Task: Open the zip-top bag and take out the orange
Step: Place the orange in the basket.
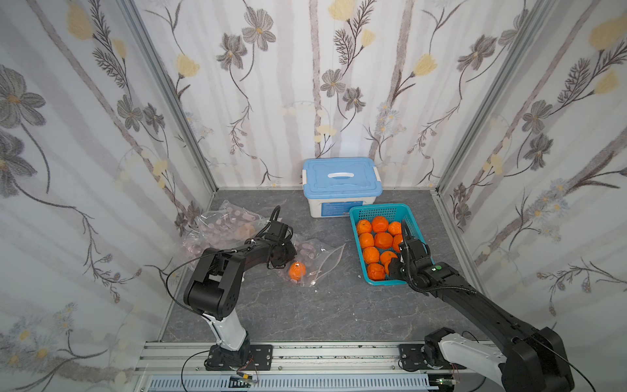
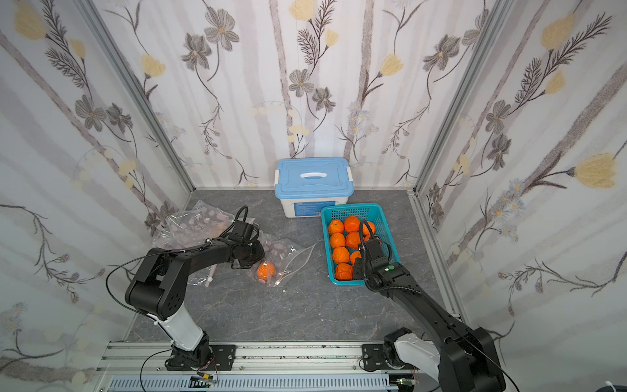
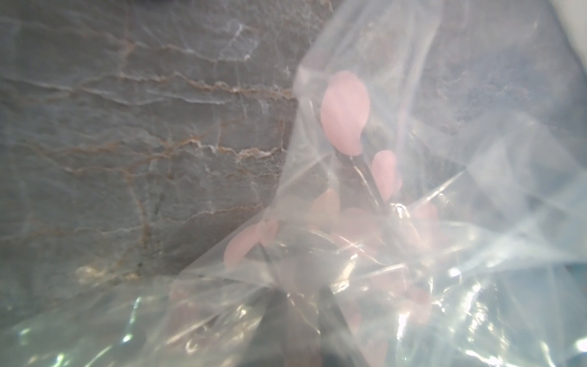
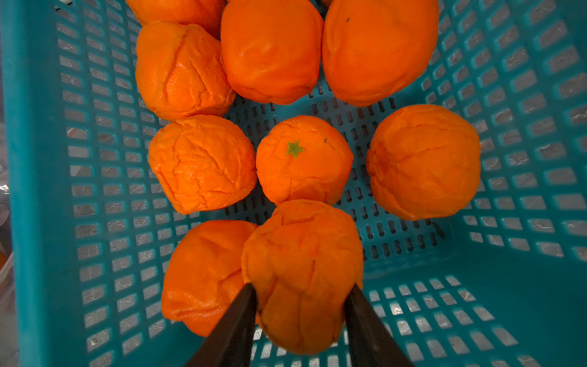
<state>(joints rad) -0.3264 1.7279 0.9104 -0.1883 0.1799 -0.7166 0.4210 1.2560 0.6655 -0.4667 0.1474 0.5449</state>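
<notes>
Top views, orange: in both top views we've got one orange (image 1: 297, 270) inside one zip-top bag (image 1: 319, 261), just left of the worktop (image 1: 305, 312) middle.
Top views, left gripper: the left gripper (image 1: 285, 253) is on that bag's back end, and we can't tell its gap.
Top views, rest: one teal basket (image 1: 383, 211) sits by the right edge with at least nine basket oranges (image 1: 383, 240). One blue-lidded box (image 1: 341, 176) is at the back edge, and a heap of spare bags (image 1: 220, 224) is in the back left corner.
Left wrist: crumpled pink-dotted plastic and grey worktop, and we can faintly make out the fingers.
Right wrist: we count nine oranges. The right gripper (image 4: 301, 289) is spread around one held orange (image 4: 301, 254), with a finger against each side.
</notes>
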